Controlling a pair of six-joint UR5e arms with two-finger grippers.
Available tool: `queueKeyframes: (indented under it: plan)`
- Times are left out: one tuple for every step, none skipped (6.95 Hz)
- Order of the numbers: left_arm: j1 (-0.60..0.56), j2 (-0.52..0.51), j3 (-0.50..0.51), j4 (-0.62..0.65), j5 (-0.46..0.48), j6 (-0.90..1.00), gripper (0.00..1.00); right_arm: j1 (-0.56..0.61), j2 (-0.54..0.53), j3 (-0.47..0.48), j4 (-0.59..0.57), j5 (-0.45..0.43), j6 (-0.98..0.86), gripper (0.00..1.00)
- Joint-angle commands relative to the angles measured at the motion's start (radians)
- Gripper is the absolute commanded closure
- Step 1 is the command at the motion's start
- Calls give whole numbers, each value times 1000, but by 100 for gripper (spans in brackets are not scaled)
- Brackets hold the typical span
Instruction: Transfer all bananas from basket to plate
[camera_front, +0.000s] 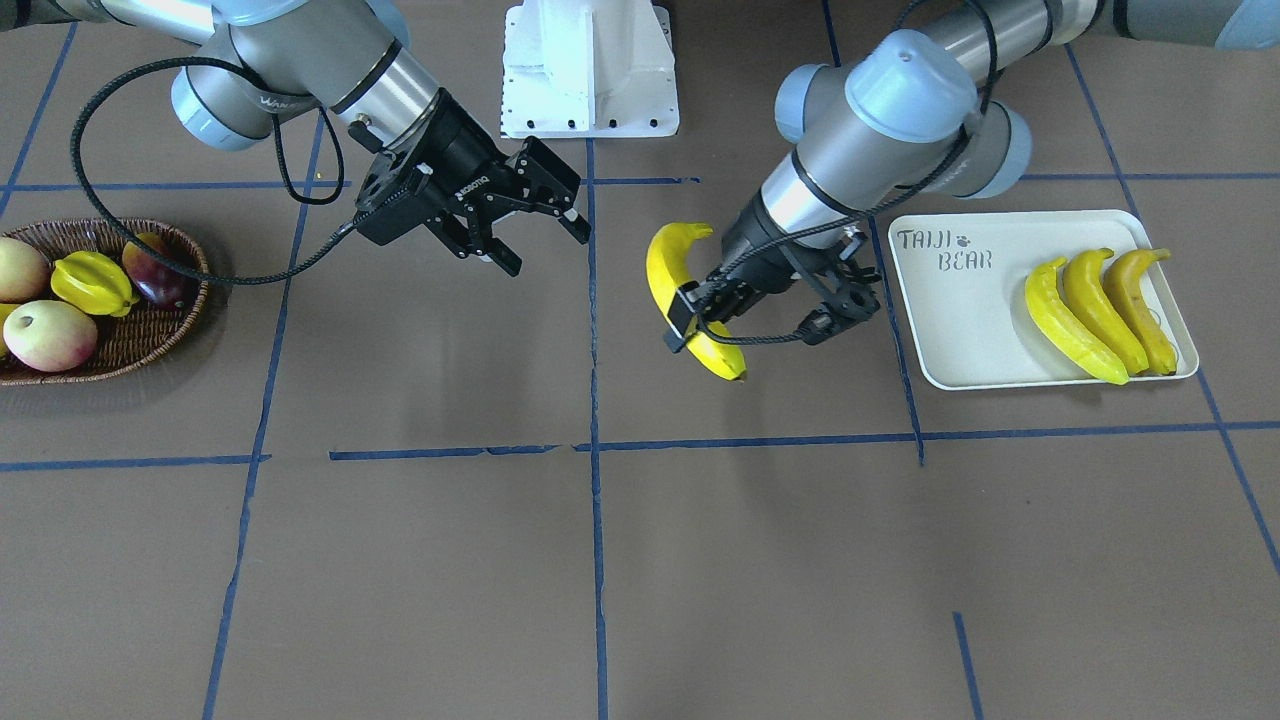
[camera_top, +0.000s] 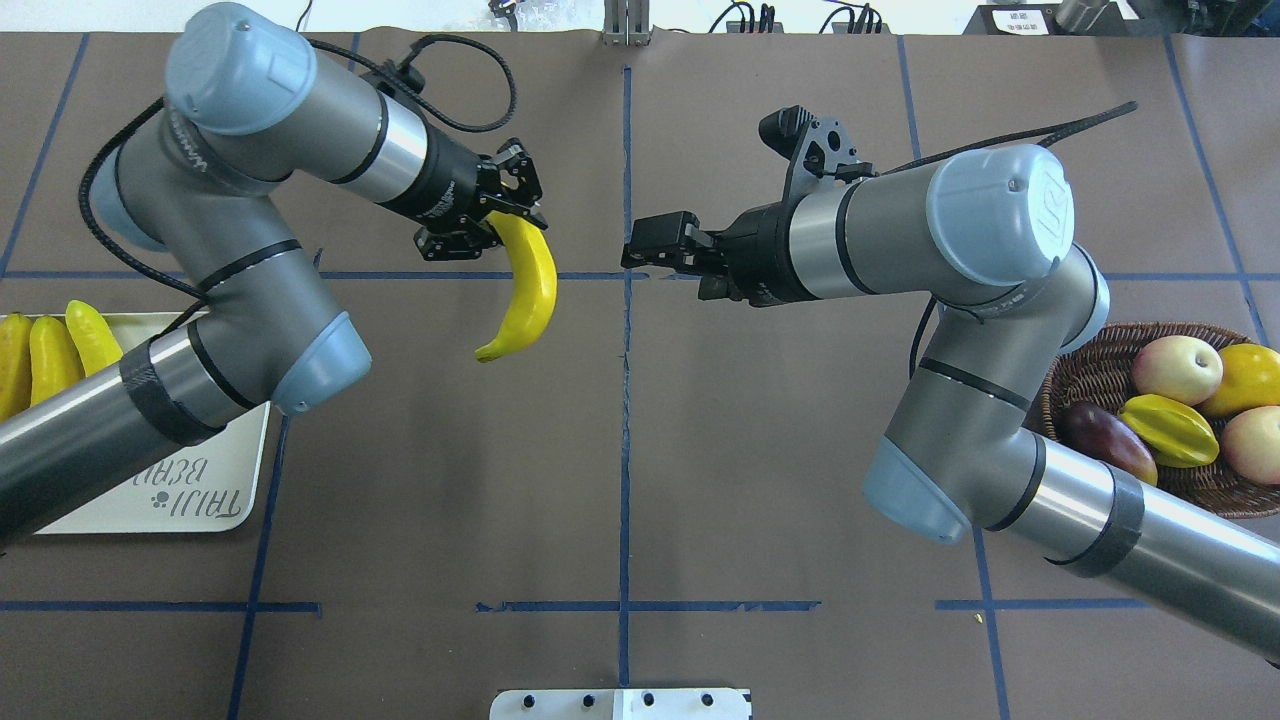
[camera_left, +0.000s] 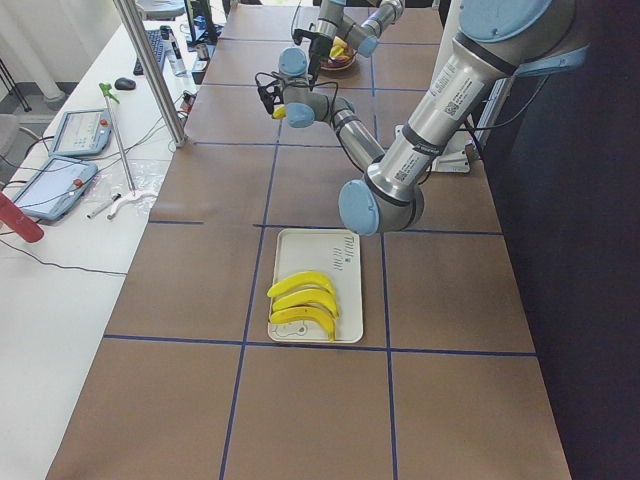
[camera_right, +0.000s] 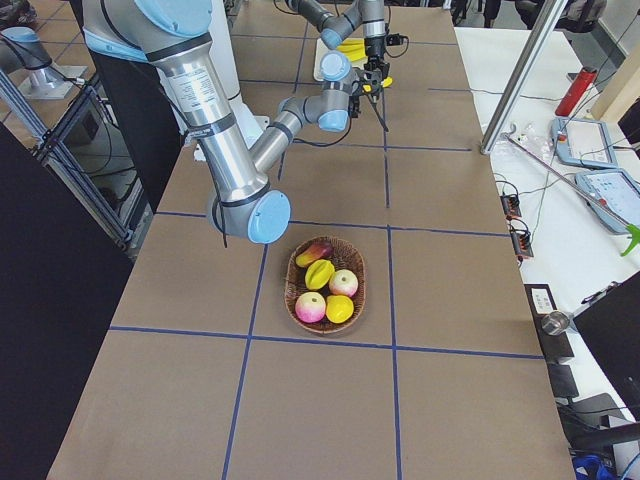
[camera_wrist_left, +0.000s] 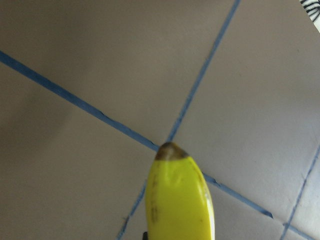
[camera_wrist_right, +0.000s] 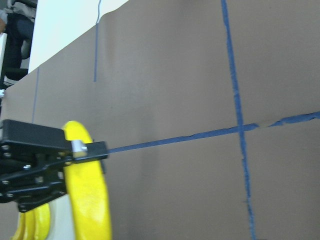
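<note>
My left gripper (camera_front: 690, 320) is shut on a yellow banana (camera_front: 665, 265) and holds it above the table, between the centre line and the plate (camera_front: 960, 330). The held banana also shows in the overhead view (camera_top: 530, 290) and the left wrist view (camera_wrist_left: 180, 200). Three bananas (camera_front: 1085, 315) lie side by side on the plate, the rightmost a slightly duller yellow. My right gripper (camera_front: 545, 250) is open and empty, raised near the centre line and facing the left gripper. The basket (camera_front: 195, 290) holds no banana.
The basket holds apples, a ribbed yellow starfruit (camera_front: 92, 282) and a dark red mango (camera_front: 155, 275). The robot's white base (camera_front: 590, 70) stands at the table's middle edge. Blue tape lines cross the brown table. Black cables loop off both wrists.
</note>
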Motion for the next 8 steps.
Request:
queueKeyframes:
  plan:
    - [-104,135,-38,30,-4,7,100,65,-2,4,-229,80,-96,0]
    - [-112,183,-61,63,-2,91,100,88,-1,3,-346,81,-212,0]
    - [-112,297,-85,96,4,172,100,136,-7,1,-421,125,-300,0]
    - [-114,397,-92,96,6,202,100,208,-17,1,-484,217,-392,0]
    - [-107,474,-86,94,4,206,100,250,-33,1,-506,250,-469,0]
    - [-110,505,-73,91,1,217,100,259,-44,-2,-506,252,-480,0]
    - [-107,530,-66,85,5,232,100,260,-42,0,-506,252,-480,0]
    - [-109,533,-59,85,7,260,98,260,-41,1,-506,250,-480,0]
